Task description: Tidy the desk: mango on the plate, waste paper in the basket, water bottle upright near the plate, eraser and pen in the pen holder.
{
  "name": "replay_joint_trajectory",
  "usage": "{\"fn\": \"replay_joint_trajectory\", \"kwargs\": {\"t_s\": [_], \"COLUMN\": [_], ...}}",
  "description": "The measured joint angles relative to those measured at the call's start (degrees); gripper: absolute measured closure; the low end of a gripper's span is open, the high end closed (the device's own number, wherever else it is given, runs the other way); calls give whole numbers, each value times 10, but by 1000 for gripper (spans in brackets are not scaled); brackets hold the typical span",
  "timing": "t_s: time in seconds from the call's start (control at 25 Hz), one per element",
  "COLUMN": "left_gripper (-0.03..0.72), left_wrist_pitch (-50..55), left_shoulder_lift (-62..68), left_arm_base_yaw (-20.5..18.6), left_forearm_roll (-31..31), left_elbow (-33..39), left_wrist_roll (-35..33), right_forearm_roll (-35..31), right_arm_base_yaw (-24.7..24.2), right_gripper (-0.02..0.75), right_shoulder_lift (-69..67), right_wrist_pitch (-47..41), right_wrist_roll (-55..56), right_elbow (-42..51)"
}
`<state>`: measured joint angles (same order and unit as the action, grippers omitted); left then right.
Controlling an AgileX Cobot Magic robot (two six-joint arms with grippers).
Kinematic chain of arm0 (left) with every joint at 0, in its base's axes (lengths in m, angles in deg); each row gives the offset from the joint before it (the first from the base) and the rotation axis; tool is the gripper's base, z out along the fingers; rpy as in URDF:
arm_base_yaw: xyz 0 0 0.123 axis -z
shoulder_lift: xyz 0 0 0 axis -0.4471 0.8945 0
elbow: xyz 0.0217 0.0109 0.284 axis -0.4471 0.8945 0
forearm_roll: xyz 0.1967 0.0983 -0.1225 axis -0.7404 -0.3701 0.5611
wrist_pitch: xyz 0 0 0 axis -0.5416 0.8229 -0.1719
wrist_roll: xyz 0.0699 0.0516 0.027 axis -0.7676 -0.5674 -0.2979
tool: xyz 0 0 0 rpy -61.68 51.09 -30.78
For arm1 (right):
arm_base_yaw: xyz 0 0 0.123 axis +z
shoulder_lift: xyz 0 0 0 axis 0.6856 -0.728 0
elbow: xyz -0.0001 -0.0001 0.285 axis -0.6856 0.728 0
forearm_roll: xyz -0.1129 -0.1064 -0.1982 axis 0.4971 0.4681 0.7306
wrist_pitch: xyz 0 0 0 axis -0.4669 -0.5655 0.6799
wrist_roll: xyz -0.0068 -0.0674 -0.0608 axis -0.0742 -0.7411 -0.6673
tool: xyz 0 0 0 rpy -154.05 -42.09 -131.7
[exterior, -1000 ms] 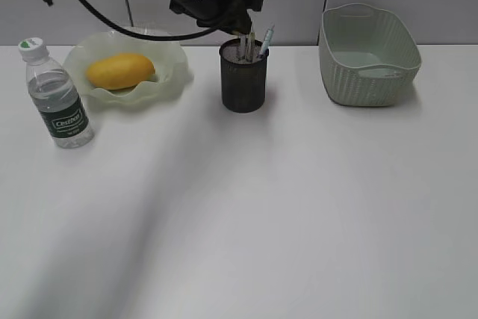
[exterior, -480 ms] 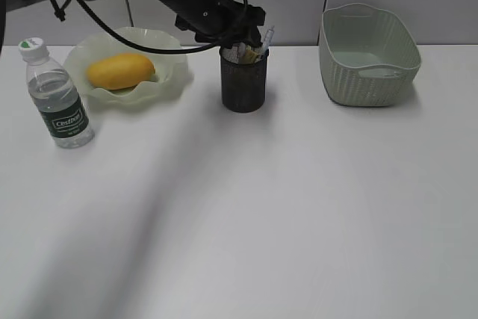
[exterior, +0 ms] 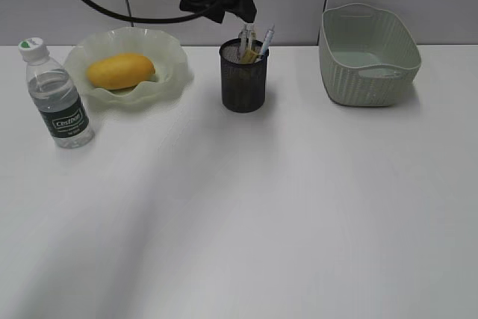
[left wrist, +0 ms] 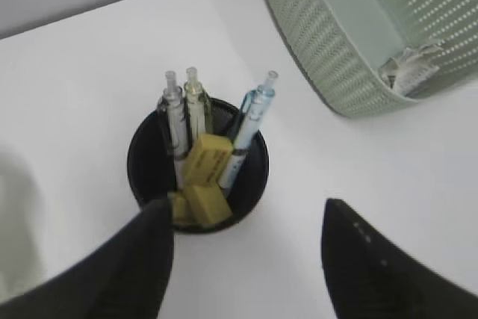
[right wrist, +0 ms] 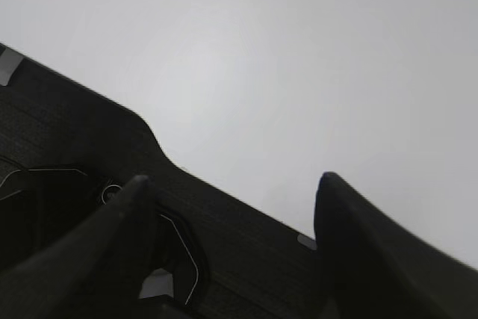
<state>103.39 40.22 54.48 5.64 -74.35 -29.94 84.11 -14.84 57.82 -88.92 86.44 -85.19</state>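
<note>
The left gripper (exterior: 243, 13) hangs in the air above the holder (exterior: 243, 76), at the back of the desk (exterior: 246, 207). Its wrist view shows the two dark fingers (left wrist: 142, 259) spread wide apart with nothing between them, looking straight down into the holder (left wrist: 149, 162).

Inside the holder stand three pens (left wrist: 187, 110), two clear and one pale blue, leaning against the far wall with their tips poking above the rim. Yellow erasers (left wrist: 202, 177) lie wedged among them, one block on top of the others.

The mango (exterior: 119, 70) lies in the plate (exterior: 168, 72), left of the holder. The bottle (exterior: 58, 98) stands upright with its cap on, just beside the plate's front left edge and apart from it.

The basket (exterior: 367, 54) sits at the back right, well apart from the holder. Over its rim, the left wrist view catches the paper (left wrist: 409, 69) lying crumpled on its floor.

The right gripper (right wrist: 231, 207) shows only in its own view, its fingers (right wrist: 119, 214) parted and empty, over black equipment and a plain pale surface.
</note>
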Motion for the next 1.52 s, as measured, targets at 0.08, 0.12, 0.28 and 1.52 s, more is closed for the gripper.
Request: {"fn": "replay_joint_trajectory", "kwargs": {"t_s": [0.08, 0.12, 0.28, 1.52], "left_gripper": [211, 211, 211, 239], "left_wrist_pitch": [37, 58, 140, 187], "left_shoulder_lift": [-26, -36, -69, -313], "left_arm_base_yaw": [0, 0, 0, 66], "left_forearm_roll": [-10, -12, -19, -88], "left_elbow": [0, 0, -1, 326], "left_wrist_roll": [0, 0, 0, -6], "right_forearm_roll": [0, 0, 0, 0], "right_arm_base_yaw": [0, 0, 0, 0], "right_gripper": [208, 208, 208, 212], "right_shoulder_lift": [0, 0, 0, 0], "right_wrist_pitch": [0, 0, 0, 0], "right_wrist_roll": [0, 0, 0, 1], "right_elbow": [0, 0, 0, 0]}}
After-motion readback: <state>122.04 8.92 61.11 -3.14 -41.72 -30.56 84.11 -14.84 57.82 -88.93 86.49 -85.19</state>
